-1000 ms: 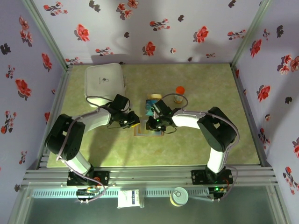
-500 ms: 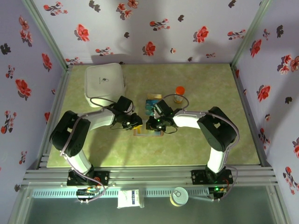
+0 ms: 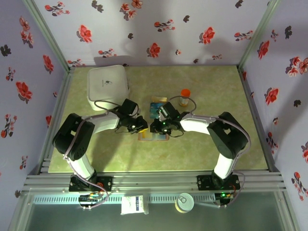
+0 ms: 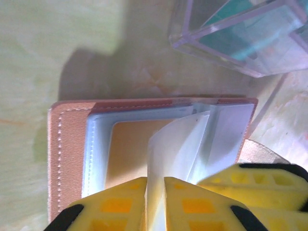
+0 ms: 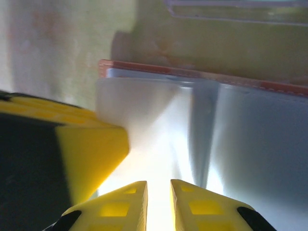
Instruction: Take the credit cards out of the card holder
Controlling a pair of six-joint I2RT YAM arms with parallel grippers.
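Note:
The brown card holder (image 3: 153, 136) lies open on the table, its brown rim (image 4: 67, 154) around clear plastic sleeves. My left gripper (image 4: 155, 195) is slightly open around one upright clear sleeve page (image 4: 178, 144). A tan card (image 4: 127, 151) shows inside the sleeve to the left of it. My right gripper (image 5: 159, 199) hovers low over the glaring sleeves (image 5: 159, 120), jaws nearly together; what lies between them is washed out. Both grippers, left (image 3: 139, 126) and right (image 3: 155, 128), meet above the holder. Teal cards (image 4: 240, 36) lie in a clear box.
The clear box (image 3: 157, 107) sits just behind the holder. An orange-capped bottle (image 3: 185, 96) stands to its right. A large white square box (image 3: 108, 83) is at the back left. The other arm's yellow finger (image 5: 82, 144) is close beside my right jaws.
The left arm has drawn in and its gripper has edged right over the holder. The right gripper has hardly moved.

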